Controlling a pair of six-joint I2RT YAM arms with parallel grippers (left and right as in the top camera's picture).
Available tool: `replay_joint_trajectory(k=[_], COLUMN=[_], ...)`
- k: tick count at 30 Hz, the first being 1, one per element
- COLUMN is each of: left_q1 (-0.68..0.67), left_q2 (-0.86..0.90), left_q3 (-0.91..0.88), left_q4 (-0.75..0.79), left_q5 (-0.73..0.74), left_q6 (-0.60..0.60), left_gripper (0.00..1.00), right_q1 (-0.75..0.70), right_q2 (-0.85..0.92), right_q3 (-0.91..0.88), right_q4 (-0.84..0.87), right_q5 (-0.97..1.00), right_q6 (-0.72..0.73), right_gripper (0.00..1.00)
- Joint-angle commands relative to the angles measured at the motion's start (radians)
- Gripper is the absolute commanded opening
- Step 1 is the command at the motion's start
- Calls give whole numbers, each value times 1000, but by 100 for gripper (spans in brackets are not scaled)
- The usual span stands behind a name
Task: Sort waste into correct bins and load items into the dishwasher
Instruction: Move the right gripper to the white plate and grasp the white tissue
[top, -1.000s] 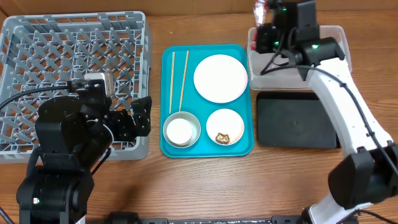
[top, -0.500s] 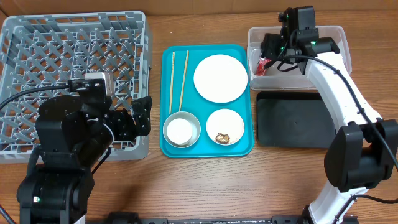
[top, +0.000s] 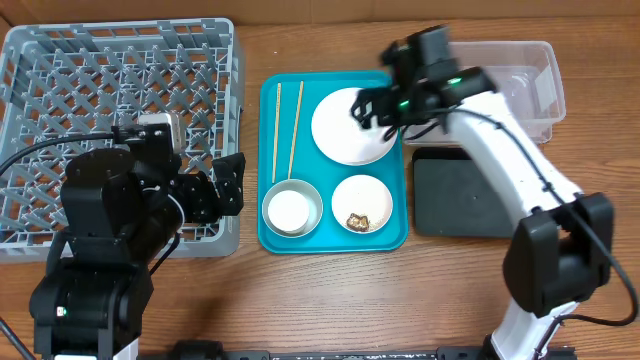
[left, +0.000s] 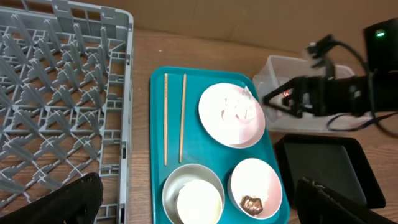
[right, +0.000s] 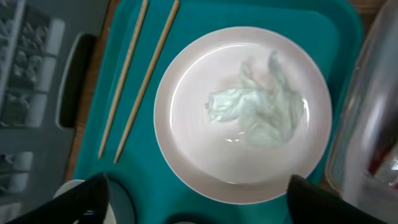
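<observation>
Right gripper (right: 199, 190) hangs over the round white plate (right: 193, 149) with its two fingers spread wide and nothing between them; the crumpled white napkin (right: 258, 112) lies on the plate directly below, a little toward the side of the clear tub (top: 520, 75), and apart from both fingers; the plate sits at the far end of the teal tray (top: 275, 235), with the two chopsticks (right: 137, 81) laid side by side just beside it; nearer the robot on that tray stand the steel-grey bowl (top: 312, 195) with the white cup (top: 288, 210) inside it, and the pinkish-white bowl (top: 362, 190) holding the brown morsel (top: 357, 221); left gripper (top: 232, 186) hovers at the edge of the dish rack (top: 120, 120), fingers likewise wide apart and empty, well away from the napkin.
</observation>
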Motion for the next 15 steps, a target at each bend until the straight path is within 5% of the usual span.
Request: replay_joint_trajectory(k=[1, 5, 15], left_q1=[4, 4, 4], left_q2=[7, 18, 63], left_q3=[24, 24, 24], left_q4=[1, 1, 1], left_q5=[19, 19, 19], left_q6=[-3, -3, -3], left_gripper=[100, 100, 100], right_q1=[73, 101, 83], right_q2=[16, 90, 244], right_q3=[8, 8, 8], right_q4=[11, 84, 209], right_q5=[290, 441, 471], right_q6=[-18, -18, -19], right_gripper=[80, 77, 73])
